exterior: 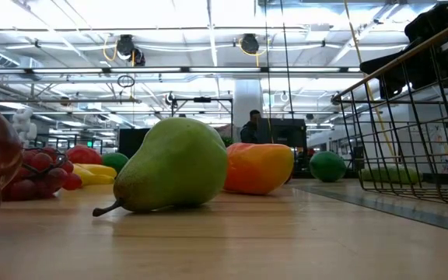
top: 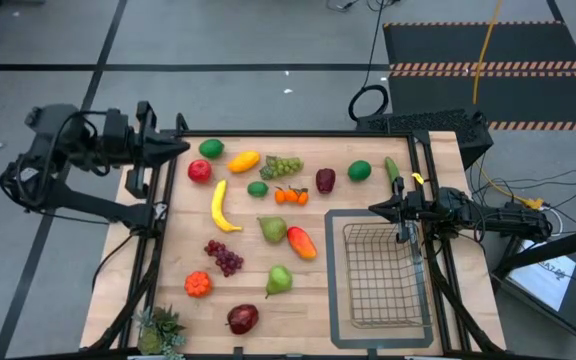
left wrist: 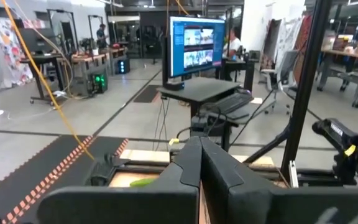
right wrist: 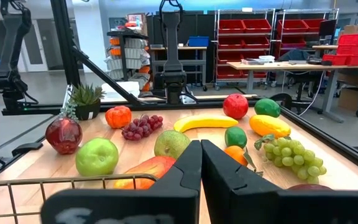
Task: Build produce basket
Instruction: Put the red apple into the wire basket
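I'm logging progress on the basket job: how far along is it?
Nothing looks done: the basket is empty. Nothing is in hand: the right gripper is shut at the basket's far edge, and the left gripper is shut at the table's far-left corner. All the produce, such as the banana and pears, is left.

a robotics lab in a big open industrial hall — long ceiling strip lights [exterior: 208, 15] and pipework overhead, red storage bins on metal racks [right wrist: 244, 28], workbenches [right wrist: 278, 65], a lit monitor on a stand [left wrist: 196, 46], hazard-striped floor mats [top: 488, 50], loose cables — and a person seated at a screen [exterior: 252, 124].
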